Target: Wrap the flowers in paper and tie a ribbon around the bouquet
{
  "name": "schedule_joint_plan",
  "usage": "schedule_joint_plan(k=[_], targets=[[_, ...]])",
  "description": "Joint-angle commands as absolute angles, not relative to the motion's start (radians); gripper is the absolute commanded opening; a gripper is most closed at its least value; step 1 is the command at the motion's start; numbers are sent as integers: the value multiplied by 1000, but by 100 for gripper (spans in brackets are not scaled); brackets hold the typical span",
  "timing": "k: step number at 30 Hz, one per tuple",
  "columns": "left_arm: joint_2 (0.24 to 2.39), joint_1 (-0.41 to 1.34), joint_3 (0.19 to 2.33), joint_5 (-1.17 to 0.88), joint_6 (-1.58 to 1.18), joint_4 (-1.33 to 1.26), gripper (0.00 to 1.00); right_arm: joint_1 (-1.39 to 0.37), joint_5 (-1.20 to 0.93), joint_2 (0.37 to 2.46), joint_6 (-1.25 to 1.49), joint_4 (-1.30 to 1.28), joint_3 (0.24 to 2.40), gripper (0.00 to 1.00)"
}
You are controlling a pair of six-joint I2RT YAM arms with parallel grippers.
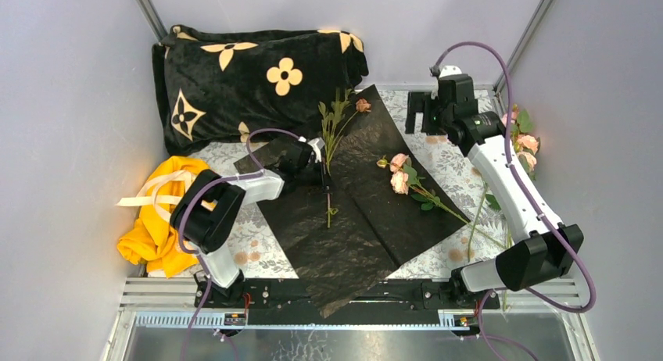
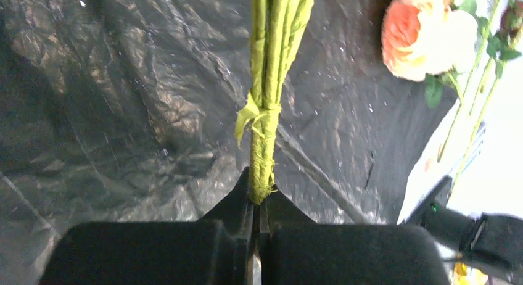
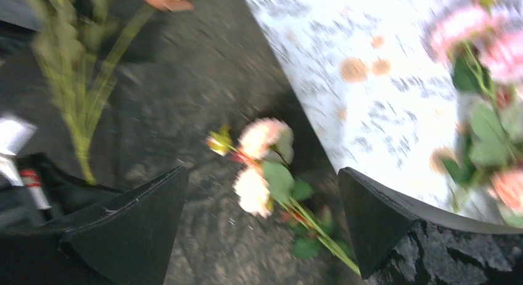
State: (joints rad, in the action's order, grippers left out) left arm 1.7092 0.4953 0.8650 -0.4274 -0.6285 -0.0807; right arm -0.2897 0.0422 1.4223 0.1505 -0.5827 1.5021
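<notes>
My left end effector (image 2: 258,205) grips a stem (image 2: 271,81) over the paper (image 1: 367,212). My open right end effector (image 3: 262,202) should fetch more flowers (image 1: 400,173).

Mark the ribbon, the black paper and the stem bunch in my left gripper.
ribbon (image 1: 139,199), top view, on its flat trailing end at far left.
black paper (image 1: 406,220), top view, on a bare patch of its right half.
stem bunch (image 2: 265,143), left wrist view, on the wrapped stems above the jaws.
</notes>
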Motion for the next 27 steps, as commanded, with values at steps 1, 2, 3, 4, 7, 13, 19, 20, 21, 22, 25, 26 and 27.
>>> schedule_joint_plan(k=[1, 2, 3, 4, 7, 13, 19, 20, 21, 22, 25, 26, 27], targets=[[1765, 525, 861, -288, -765, -247, 0, -293, 296, 1401, 148, -755, 1409, 100], [1777, 529, 857, -285, -777, -251, 0, -293, 301, 1406, 149, -775, 1373, 100], [1788, 535, 858, -279, -785, -246, 0, -293, 297, 1415, 149, -792, 1346, 100], [1799, 543, 858, -267, -790, -235, 0, -293, 282, 1427, 147, -810, 1323, 100], [1824, 563, 882, -234, -784, -159, 29, -293, 231, 1481, 129, -866, 1273, 100], [1778, 588, 945, -58, -744, 92, 75, -293, 139, 1611, 87, -894, 1249, 100], [1717, 595, 979, -74, -709, 194, 88, -293, 126, 1797, 44, -882, 1269, 95], [1712, 597, 987, -76, -705, 212, 89, -293, 125, 1819, 38, -864, 1265, 93], [1704, 598, 997, -79, -695, 224, 89, -293, 125, 1838, 34, -846, 1261, 92], [1697, 598, 1004, -80, -684, 235, 90, -293, 127, 1856, 30, -831, 1258, 89], [1671, 598, 1029, -62, -637, 252, 90, -293, 127, 1900, 21, -805, 1260, 72], [1659, 598, 1035, -55, -617, 252, 90, -293, 129, 1909, 19, -800, 1263, 64], [1644, 598, 1036, -44, -603, 250, 90, -293, 137, 1914, 17, -799, 1265, 53]])
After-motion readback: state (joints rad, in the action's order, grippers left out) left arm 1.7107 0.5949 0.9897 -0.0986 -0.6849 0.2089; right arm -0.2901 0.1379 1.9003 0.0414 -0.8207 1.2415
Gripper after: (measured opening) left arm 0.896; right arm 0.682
